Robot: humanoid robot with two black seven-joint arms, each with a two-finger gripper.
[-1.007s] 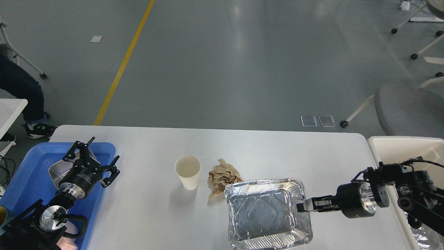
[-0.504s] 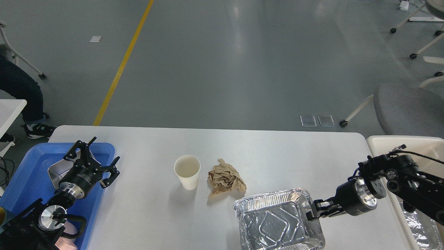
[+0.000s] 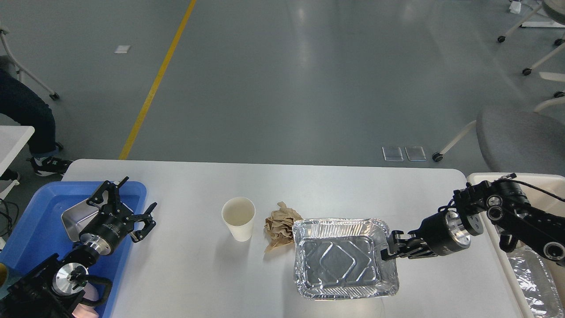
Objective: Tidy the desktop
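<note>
The white desktop fills the lower half of the view. On it stand a white paper cup and a crumpled brown paper just right of it. My right gripper is shut on the right rim of a foil tray, which covers the paper's right edge. My left gripper is open and empty above the blue plastic tray, over a metal pan that lies in it.
A beige bin stands off the desktop's right end with crumpled foil inside. A grey chair is behind it. A person's leg and another table's corner are at the far left.
My right gripper has carried the foil tray: first down and to the right, then back up and left toward the crumpled paper. My left gripper has shifted slightly right.
</note>
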